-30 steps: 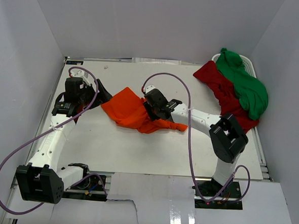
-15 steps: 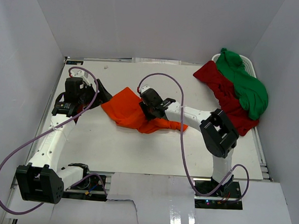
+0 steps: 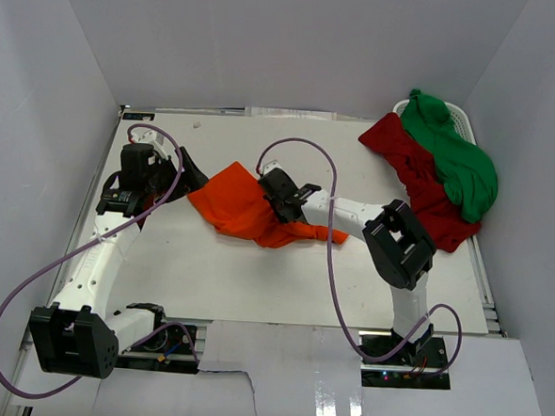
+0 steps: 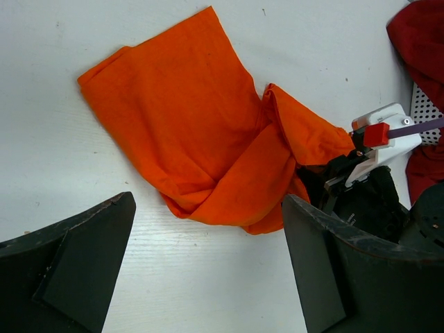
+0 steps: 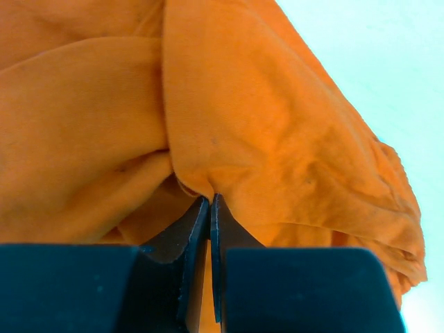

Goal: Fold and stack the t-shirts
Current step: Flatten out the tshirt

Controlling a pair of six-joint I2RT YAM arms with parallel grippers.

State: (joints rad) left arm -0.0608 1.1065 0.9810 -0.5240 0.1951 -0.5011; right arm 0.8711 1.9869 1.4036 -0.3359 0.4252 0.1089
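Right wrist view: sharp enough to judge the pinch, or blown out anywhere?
Right wrist: orange t-shirt sharp, weave visible at the shut right end effector; table washed out, cyan-tinted. Top external: glare on the glossy near panel.

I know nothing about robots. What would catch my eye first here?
The bright orange t-shirt lies crumpled at the centre of the table, and the right tool is pinched shut on a fold of it. The left tool hangs open beside its left edge. In the far right corner, a dark red t-shirt and a green t-shirt sit heaped together.
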